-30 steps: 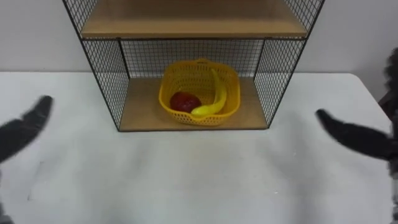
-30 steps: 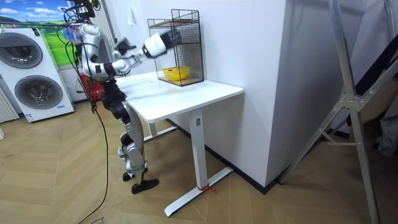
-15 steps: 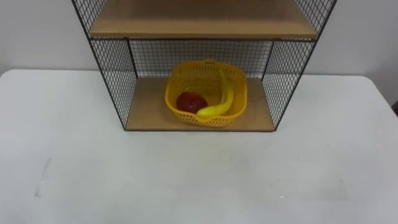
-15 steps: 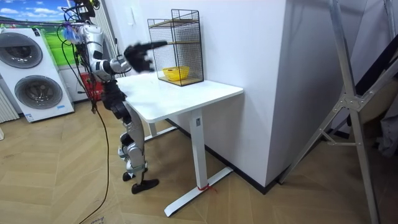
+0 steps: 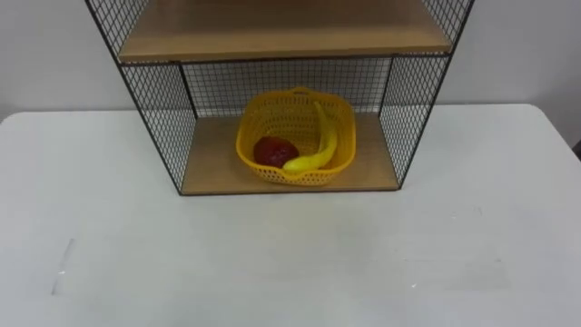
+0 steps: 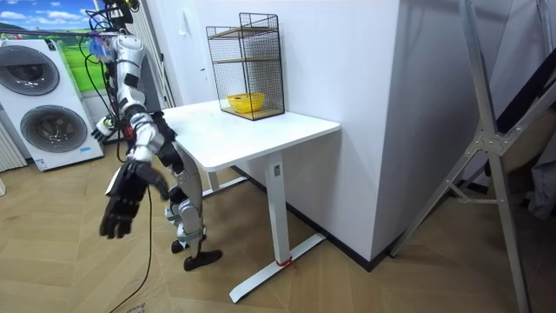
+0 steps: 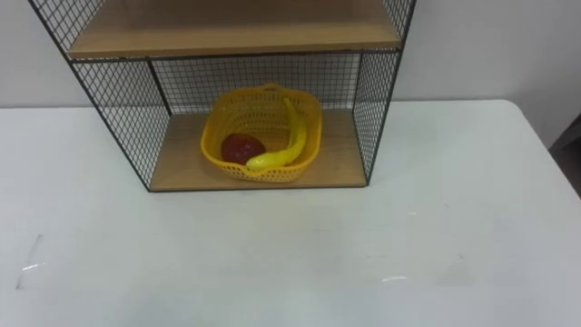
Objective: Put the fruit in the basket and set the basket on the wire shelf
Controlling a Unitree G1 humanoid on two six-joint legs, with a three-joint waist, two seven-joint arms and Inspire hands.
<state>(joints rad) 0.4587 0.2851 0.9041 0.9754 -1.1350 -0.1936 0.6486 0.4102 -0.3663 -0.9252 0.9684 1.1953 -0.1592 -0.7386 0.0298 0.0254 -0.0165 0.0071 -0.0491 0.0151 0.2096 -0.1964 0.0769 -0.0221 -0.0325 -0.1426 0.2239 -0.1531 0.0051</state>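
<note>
Judging the yellow basket [image 5: 313, 177] to be light, thin-walled plastic: stiff enough to lift by the rim, yet likely to flex if squeezed hard. Sits on the lower board [image 5: 213, 162] of the wire shelf [image 5: 150, 113], about midway between the shelf's two mesh sides and clear of both. Holds a red fruit [image 5: 274, 151] toward the shelf's left mesh and a banana [image 5: 327, 143] curving along the wall nearer the shelf's right mesh. Probably weighs little even loaded, but could let the round fruit roll if tipped, so best kept level. Best taken at opposite sides of the rim, or by the small raised lip nearest the shelf's back mesh. Can be reached only through the shelf's open front, under the low upper board [image 5: 281, 34]. Looks finished as it lies: fruit in, basket shelved.

Seen from the eye views, shows the basket's contents and its seat on the board plainly, above the white surface [image 5: 290, 263] in front of the shelf. Seen from the room view, shrinks to a yellow patch inside the shelf, but adds the robot standing at the surface's edge, well apart from the shelf on the room view's left of it, arms lowered. Shows the right hand [image 6: 120, 204] hanging low, far from the shelf, released and holding nothing. Shows the left hand [image 6: 102, 129] on the robot's far side, too small to tell whether released or clenched.
</note>
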